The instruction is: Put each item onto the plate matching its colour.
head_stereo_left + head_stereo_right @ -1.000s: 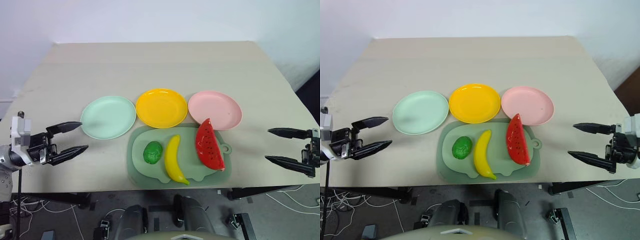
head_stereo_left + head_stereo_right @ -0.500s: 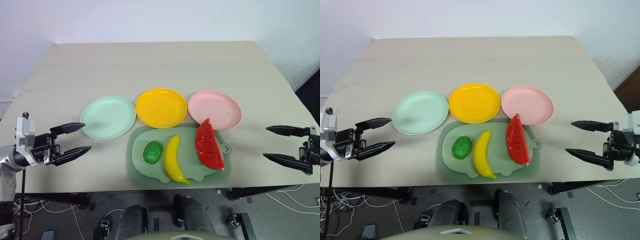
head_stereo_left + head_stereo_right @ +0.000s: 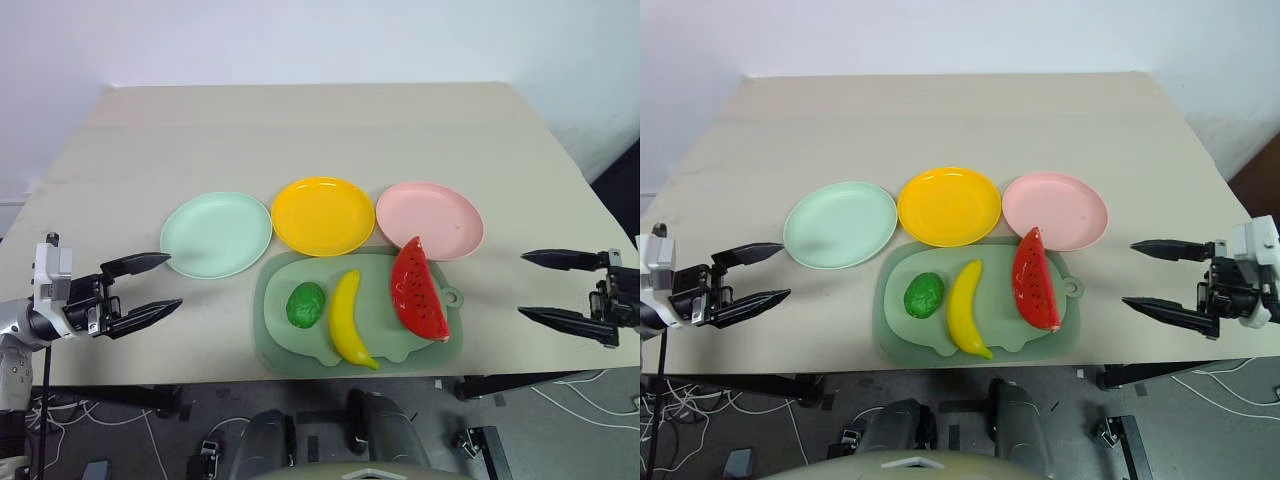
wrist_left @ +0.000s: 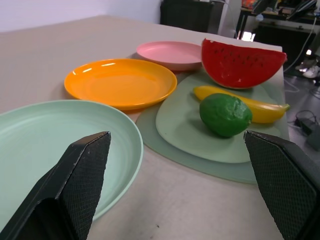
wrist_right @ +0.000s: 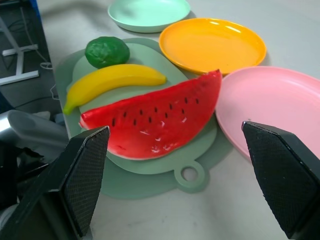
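Both grippers, L (image 3: 152, 287) and R (image 3: 545, 289), are seen spread wide, nothing held, at table edge. Green fruit (image 3: 305, 304), banana (image 3: 348, 319), watermelon slice (image 3: 419, 289) are found on pig-shaped mat (image 3: 275, 335). Beyond: mint (image 3: 216, 234), yellow-orange (image 3: 323, 215), pink plate (image 3: 430, 219), all bare.

The far half of the table (image 3: 300, 120) is bare, and so are broad strips at its left and right ends, where the left gripper (image 3: 150, 287) and right gripper (image 3: 538, 288) hang with fingers spread, the left one close to the green plate. Across the middle the green plate (image 3: 216, 234), yellow plate (image 3: 323, 215) and pink plate (image 3: 430, 219) lie almost rim to rim, with the mat (image 3: 290, 345) just in front of them. On the mat the green fruit (image 3: 306, 304), banana (image 3: 348, 320) and watermelon slice (image 3: 418, 290) lie side by side with narrow gaps, the upright slice standing tallest.
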